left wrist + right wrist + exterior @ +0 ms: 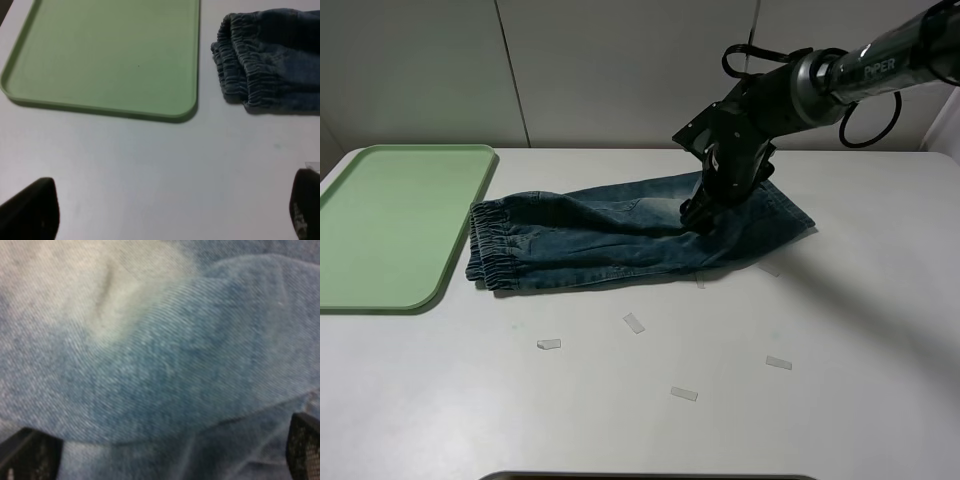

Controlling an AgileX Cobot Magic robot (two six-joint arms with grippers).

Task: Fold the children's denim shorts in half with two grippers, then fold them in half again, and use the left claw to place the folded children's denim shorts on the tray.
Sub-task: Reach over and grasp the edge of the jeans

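The children's denim shorts [620,240] lie flat on the white table, folded along their length, with the gathered waistband at the left beside the tray [390,225]. The pale green tray holds nothing. My right gripper [700,215] is down on the middle right of the shorts. In the right wrist view its fingertips [305,445] stand wide apart with denim [150,365] filling the picture, so the gripper [165,450] is open. My left gripper [170,220] is open over bare table, short of the tray [100,50] and the waistband [265,65]. The left arm is outside the exterior view.
Several small clear scraps lie on the table in front of the shorts, such as one [634,322] near the middle and one [778,362] to the right. A grey wall stands behind the table. The right arm's cable [865,115] loops above the back right.
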